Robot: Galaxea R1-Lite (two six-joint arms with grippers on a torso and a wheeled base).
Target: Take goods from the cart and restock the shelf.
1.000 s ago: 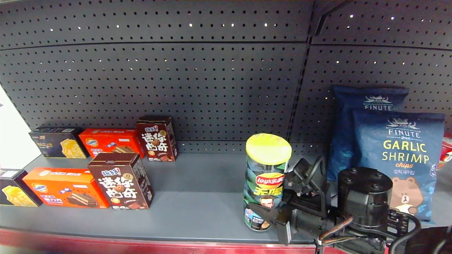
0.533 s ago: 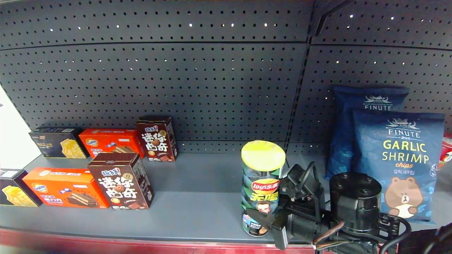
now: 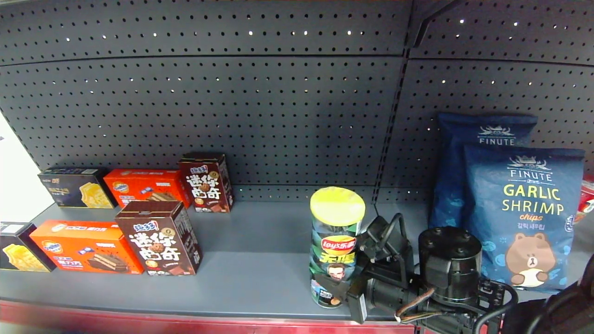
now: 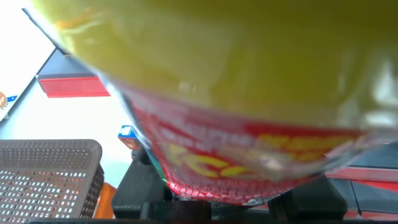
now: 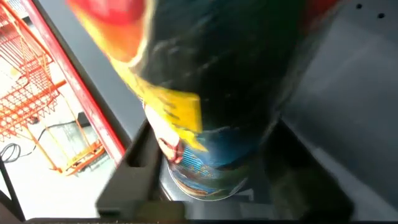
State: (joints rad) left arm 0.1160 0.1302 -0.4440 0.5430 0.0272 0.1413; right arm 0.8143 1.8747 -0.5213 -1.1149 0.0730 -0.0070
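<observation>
From the head view, the right gripper is opening low around the green chip can, which stands upright near the front edge of the shelf, well apart from the snack boxes and clear of the blue chip bags. Over the last second the can has slid toward the robot's left and sunk lower, so its base now looks at or almost on the shelf board; the placing seems nearly done, with release under way. In the left wrist view, the left gripper is closed around a red-labelled can, evidently waiting above a grey basket. In the right wrist view, the green can sits between the fingers, the orange cart below.
</observation>
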